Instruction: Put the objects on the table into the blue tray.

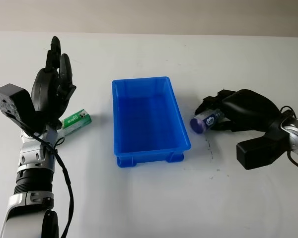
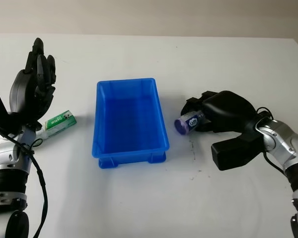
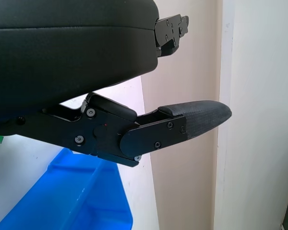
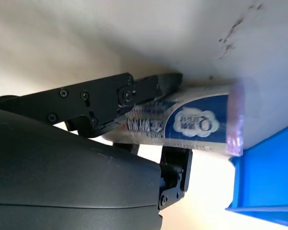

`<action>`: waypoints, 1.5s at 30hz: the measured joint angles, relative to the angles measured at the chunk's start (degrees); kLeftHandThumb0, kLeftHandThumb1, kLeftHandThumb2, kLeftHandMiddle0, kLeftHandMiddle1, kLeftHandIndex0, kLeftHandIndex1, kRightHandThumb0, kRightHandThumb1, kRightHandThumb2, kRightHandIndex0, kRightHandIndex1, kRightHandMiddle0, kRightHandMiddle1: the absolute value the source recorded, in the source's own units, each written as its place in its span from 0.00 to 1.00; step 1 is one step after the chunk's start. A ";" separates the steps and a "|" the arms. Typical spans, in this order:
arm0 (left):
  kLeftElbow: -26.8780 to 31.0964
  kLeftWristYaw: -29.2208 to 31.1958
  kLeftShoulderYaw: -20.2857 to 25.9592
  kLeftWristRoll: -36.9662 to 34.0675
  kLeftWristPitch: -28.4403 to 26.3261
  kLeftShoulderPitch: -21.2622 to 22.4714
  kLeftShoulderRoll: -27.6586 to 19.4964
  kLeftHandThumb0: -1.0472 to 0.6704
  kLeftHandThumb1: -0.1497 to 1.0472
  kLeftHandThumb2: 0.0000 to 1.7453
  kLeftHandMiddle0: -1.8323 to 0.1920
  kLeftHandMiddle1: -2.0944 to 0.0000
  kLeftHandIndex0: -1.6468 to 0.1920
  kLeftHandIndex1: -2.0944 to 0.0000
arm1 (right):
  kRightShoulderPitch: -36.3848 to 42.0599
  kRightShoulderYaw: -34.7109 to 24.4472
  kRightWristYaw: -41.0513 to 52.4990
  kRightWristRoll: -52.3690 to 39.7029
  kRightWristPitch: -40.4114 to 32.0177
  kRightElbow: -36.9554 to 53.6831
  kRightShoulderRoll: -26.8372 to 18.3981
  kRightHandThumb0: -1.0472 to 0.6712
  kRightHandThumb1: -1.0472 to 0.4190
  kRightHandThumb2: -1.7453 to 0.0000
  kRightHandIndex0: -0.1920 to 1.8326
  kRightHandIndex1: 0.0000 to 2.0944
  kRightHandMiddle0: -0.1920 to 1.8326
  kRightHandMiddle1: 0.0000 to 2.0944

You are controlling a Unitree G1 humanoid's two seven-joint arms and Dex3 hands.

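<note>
White bench [image 1: 149,208] fills my view, with the blue tray [image 1: 147,152] at centre frame. At right centre, my right robot hand [image 1: 223,116] is curling around a blue-labelled tube with a purple cap [image 1: 204,120], just right of the tray. At left, my left robot hand [image 1: 52,87] is raised, open, holding nothing. A green box [image 1: 77,119] lies beside it on the bench.

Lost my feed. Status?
Right hand closing on purple-capped tube, right of blue tray. Left hand open, raised over green box. Path clear.
</note>
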State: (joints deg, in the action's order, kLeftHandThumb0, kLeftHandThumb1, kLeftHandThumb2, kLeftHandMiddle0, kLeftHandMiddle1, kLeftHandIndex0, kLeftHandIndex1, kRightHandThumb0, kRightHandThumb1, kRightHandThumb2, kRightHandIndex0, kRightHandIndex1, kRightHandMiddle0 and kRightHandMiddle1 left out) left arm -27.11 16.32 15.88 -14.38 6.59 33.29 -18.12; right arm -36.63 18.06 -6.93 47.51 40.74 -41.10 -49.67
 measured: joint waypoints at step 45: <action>0.13 -0.39 -0.21 0.22 -0.41 -0.02 0.11 0.18 1.00 0.39 1.00 1.00 1.00 1.00 | -18.42 -0.80 -2.64 -14.56 -5.24 -0.83 19.11 0.39 0.00 0.84 0.55 1.00 0.43 1.00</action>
State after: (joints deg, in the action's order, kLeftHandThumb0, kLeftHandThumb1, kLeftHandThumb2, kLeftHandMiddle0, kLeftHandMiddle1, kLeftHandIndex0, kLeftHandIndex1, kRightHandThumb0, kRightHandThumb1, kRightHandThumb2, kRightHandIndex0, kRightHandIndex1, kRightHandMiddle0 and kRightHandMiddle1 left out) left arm -26.98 15.93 15.67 -14.16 6.17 33.27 -18.02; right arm -55.05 17.26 -9.58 32.96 35.50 -41.93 -30.56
